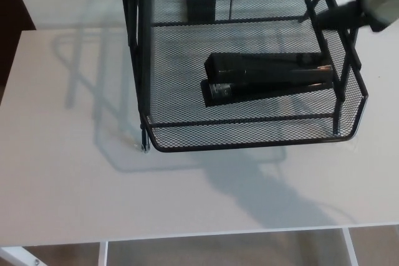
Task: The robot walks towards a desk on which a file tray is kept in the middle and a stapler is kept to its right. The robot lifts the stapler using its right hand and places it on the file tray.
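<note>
**Q:** What lies nearest?
**A:** The white tabletop (pixel 62 185), in front of the mesh file tray (pixel 249 135).

**Q:** Where is the stapler?
**A:** The stapler (pixel 268 78) lies flat inside the tray, on its mesh floor, with no hand on it. Placement appears done.

**Q:** And the hands?
**A:** The right hand (pixel 368 7) is blurred at the tray's far right side. Whether it is open or closed cannot be told. The left hand is out of view. Probably only drawing clear of the tray is left.
</note>
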